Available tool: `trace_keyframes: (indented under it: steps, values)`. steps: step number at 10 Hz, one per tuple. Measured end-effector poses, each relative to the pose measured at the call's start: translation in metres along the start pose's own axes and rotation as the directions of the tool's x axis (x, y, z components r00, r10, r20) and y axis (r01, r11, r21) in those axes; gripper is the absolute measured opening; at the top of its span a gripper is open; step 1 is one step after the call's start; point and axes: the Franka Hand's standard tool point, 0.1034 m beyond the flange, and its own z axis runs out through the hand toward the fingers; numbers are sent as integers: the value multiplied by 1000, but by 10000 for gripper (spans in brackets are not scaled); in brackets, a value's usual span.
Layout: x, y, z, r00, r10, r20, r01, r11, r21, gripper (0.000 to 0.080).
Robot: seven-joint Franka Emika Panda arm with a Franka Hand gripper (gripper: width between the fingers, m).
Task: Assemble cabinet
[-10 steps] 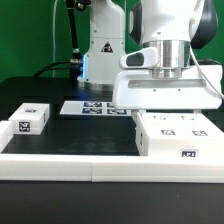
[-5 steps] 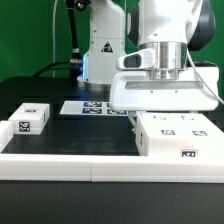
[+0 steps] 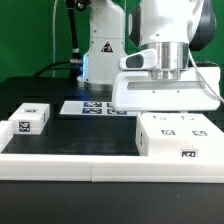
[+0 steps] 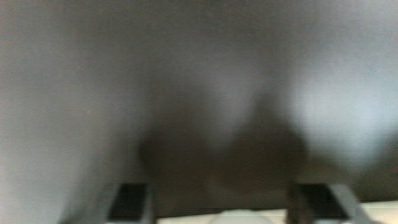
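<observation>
My gripper [image 3: 165,72] is still open and is closing, low at the cabinet body [image 3: 178,135]. The body is a large white box with tags on its top, at the exterior view's right. A small white tagged block [image 3: 30,118] lies at the left. In the wrist view the table top fills most of the picture as a blurred grey surface. The two dark fingers [image 4: 128,200] stand at the bottom of the picture, with the white box's edge between them.
The marker board [image 3: 92,107] lies flat at the back middle of the black table. A long low white rail [image 3: 70,165] runs along the front. The robot's base [image 3: 102,50] stands behind the marker board.
The gripper has stayed in place and its fingers have begun to close. The body, the block and the rail have not moved.
</observation>
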Motion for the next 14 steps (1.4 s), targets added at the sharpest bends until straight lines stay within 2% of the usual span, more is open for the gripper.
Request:
trace_keyframes:
  steps: [1,7,8,9,14]
  values:
    - [0,0,0,1000,-1,0,1,1000,0,222]
    - [0,0,0,1000,-1,0,1,1000,0,199]
    - [0,0,0,1000,-2,0,2,1000,0,143]
    - [0,-1,-1,1000,-3,6,3,1000,1,40]
    - [23,-8,-54,999,-31,34,30,999,24,1]
